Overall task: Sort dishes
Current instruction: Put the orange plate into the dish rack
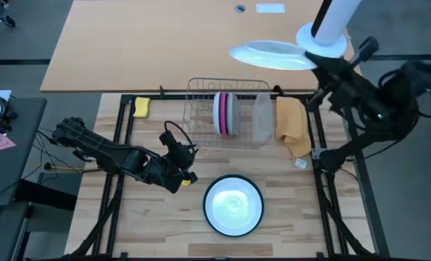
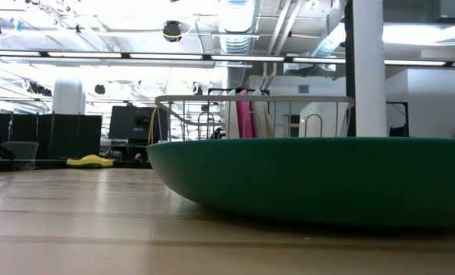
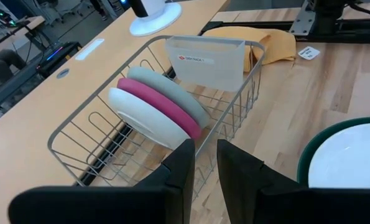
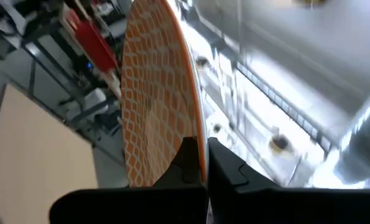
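your right gripper [image 4: 199, 155] is pinching the orange-patterned plate [image 4: 157, 93] aloft while your left gripper [image 3: 203, 163] is idling, fingers narrowly parted, near the rack [image 3: 97, 134].

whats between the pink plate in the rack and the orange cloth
In the high view, the grey plate leans against the pink plate, then a gap of rack wires, then the clear tub beside the orange cloth.
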